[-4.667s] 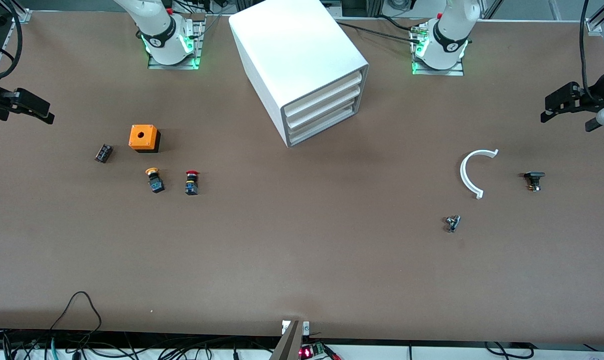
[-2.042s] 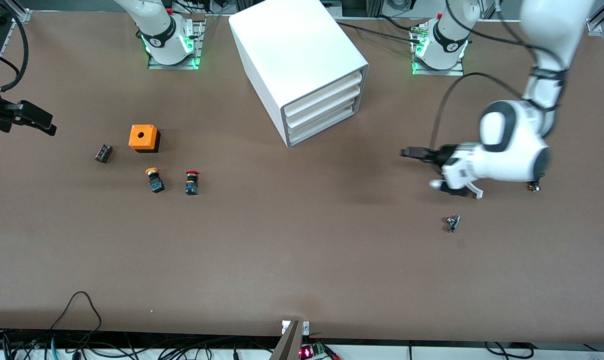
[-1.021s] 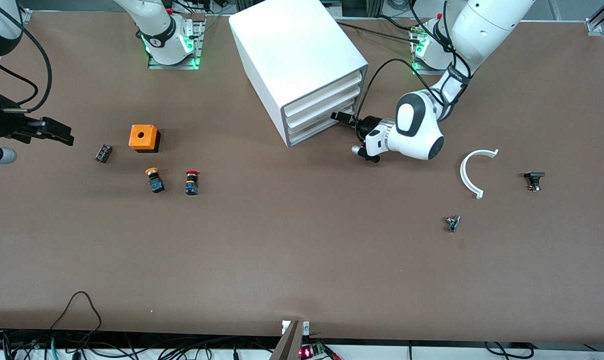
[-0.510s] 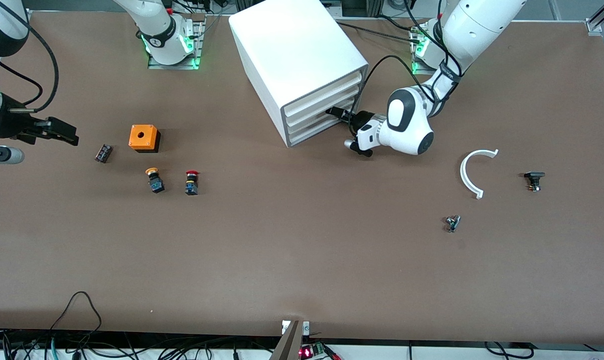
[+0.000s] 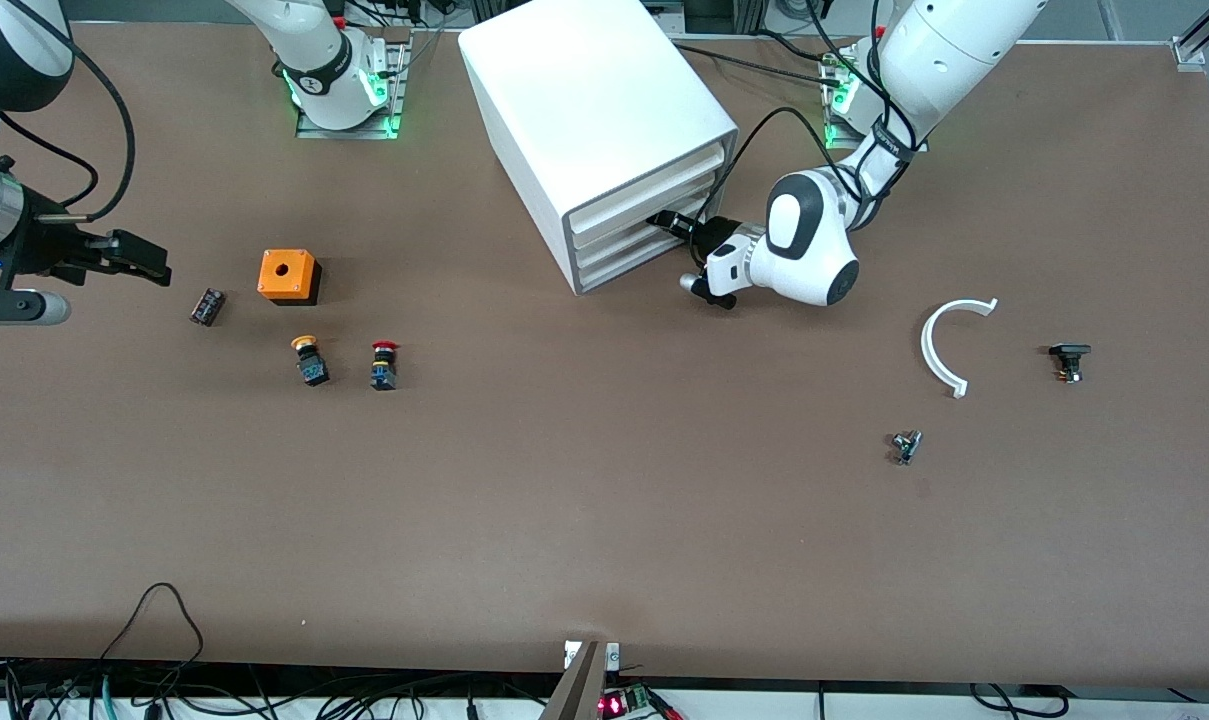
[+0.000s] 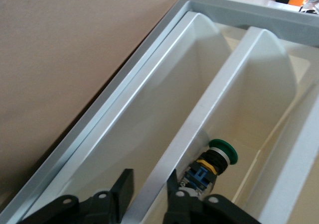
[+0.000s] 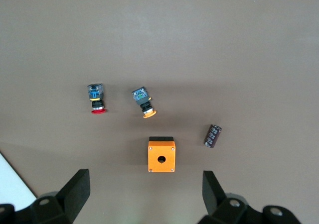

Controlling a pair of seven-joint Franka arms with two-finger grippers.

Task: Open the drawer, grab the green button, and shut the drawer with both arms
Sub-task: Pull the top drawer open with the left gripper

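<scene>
The white cabinet (image 5: 604,100) stands near the arms' bases with all three drawers shut; the lowest drawer (image 5: 636,258) sits just above the table. My left gripper (image 5: 656,218) is at the drawer fronts. In the left wrist view it (image 6: 149,176) is closing, its fingers on either side of a drawer's white front wall. The green-capped button (image 6: 214,162) on its blue body shows just past that wall, inside the cabinet. My right gripper (image 5: 139,265) is open and empty over the table at the right arm's end, also in the right wrist view (image 7: 144,184).
An orange box (image 5: 288,275), a small black part (image 5: 207,306), a yellow-capped button (image 5: 310,360) and a red-capped button (image 5: 383,364) lie toward the right arm's end. A white arc (image 5: 949,345), a black part (image 5: 1069,360) and a small metal part (image 5: 905,446) lie toward the left arm's end.
My left arm swung in from the table's end to the cabinet and pushed its fingers up to the drawer fronts. My right gripper drifted slowly toward the orange box.
</scene>
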